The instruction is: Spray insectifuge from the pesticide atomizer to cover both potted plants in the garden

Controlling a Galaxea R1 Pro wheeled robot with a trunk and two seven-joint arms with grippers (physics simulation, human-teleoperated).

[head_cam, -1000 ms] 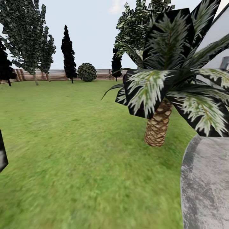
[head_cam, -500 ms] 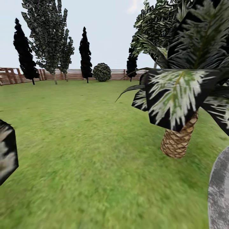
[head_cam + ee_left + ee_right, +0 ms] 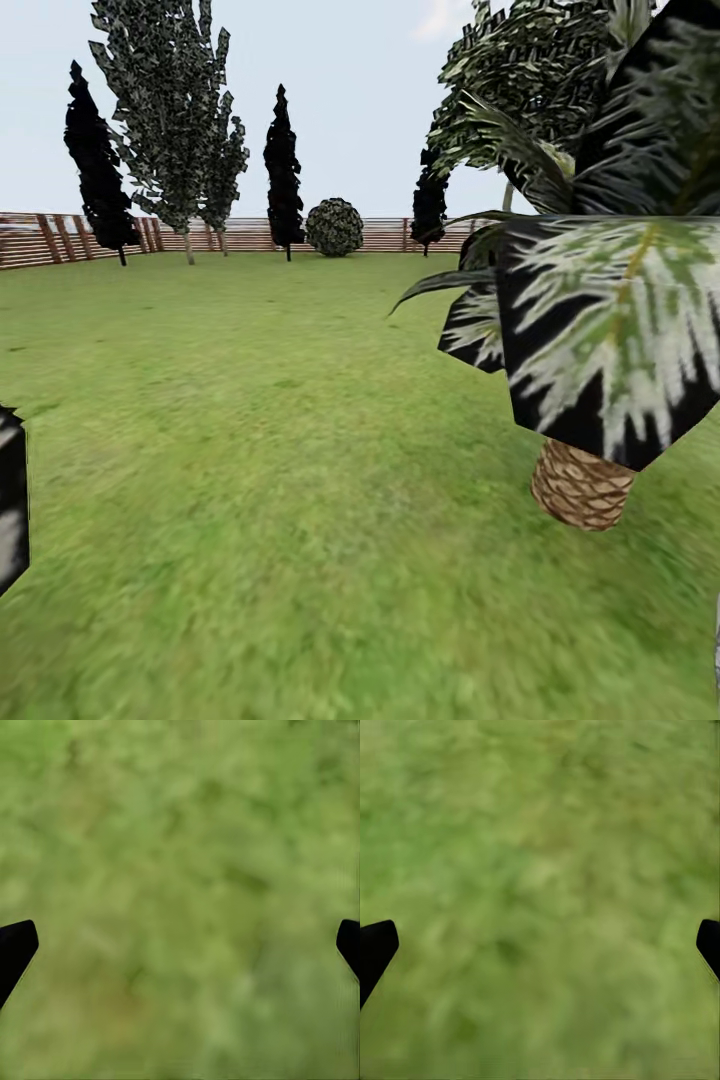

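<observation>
Facing lawn (image 3: 260, 480), palm (image 3: 600, 320) close at our right, fence (image 3: 250, 235) beyond; left gripper (image 3: 180, 945) and right gripper (image 3: 540, 945) spread wide, empty, over grass

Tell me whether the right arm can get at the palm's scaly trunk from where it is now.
Probably not yet. The right gripper hangs open over bare lawn, nothing between its jaws, while the palm trunk stands ahead on the right under its fronds. The base likely needs to roll closer first.
</observation>
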